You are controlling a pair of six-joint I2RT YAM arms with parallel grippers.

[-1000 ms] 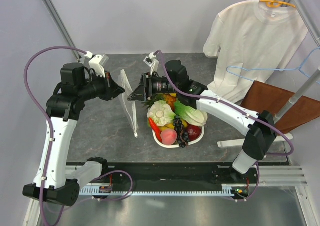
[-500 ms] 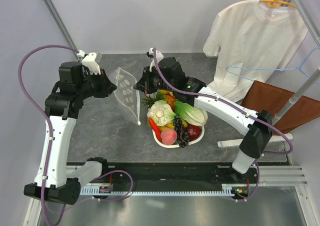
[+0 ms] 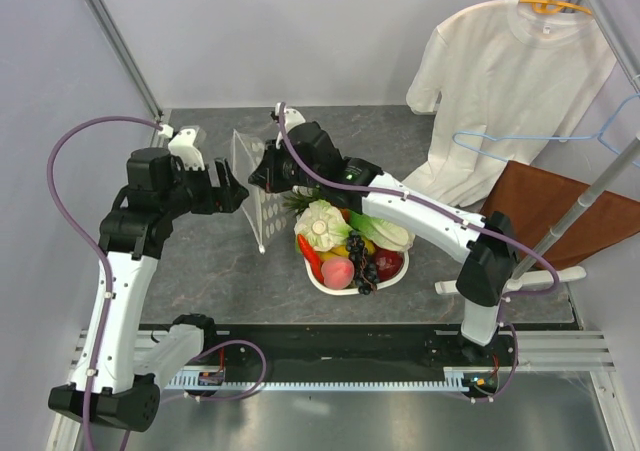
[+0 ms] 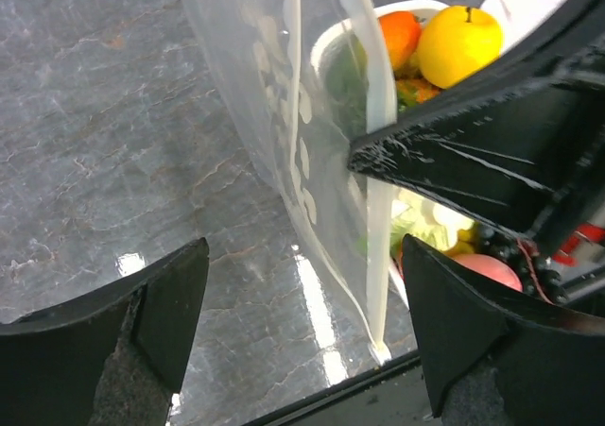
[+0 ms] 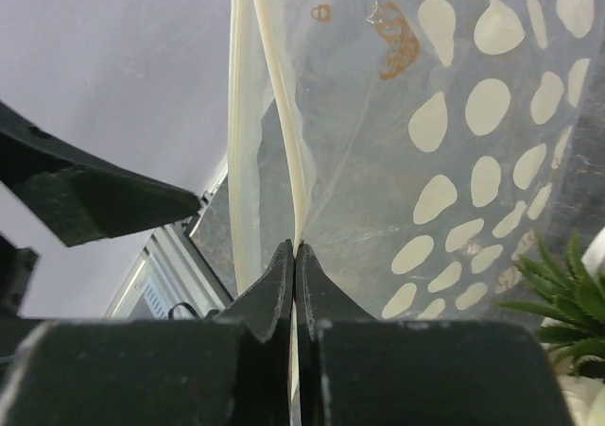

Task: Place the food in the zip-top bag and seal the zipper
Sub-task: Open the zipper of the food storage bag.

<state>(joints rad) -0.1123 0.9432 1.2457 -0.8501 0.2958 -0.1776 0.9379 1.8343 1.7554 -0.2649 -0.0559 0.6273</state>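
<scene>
Zip-top bag (image 3: 255, 203) hangs on edge over the dark marbled worktop (image 3: 200, 261), between the two claws and just left of the white slotted basket (image 3: 328, 284). I can see nothing inside it. The right claw (image 3: 258, 176) has its fingers (image 5: 274, 294) pressed fully together on the whitish zipper (image 5: 248, 114) at the mouth edge, and the dotted film droops from that pinch. Whether the lower corner touches the worktop I cannot tell. The left claw (image 3: 234, 186) is spread wide just beside the bag's flat face and grips nothing. Whether a fingertip brushes the plastic I cannot tell either. From its wrist view the bag hangs across the gap in front, with the basket showing through the film.

All the food sits heaped in the basket: leafy lettuce (image 3: 382, 229), a pink peach (image 3: 337, 271), dark grapes (image 3: 360, 261), a red fruit (image 3: 388, 263), and a yellow fruit (image 4: 458, 41) on the far side. Well off to the right hang a white T-shirt (image 3: 500, 81) and, below it, a brown board (image 3: 560, 206).
</scene>
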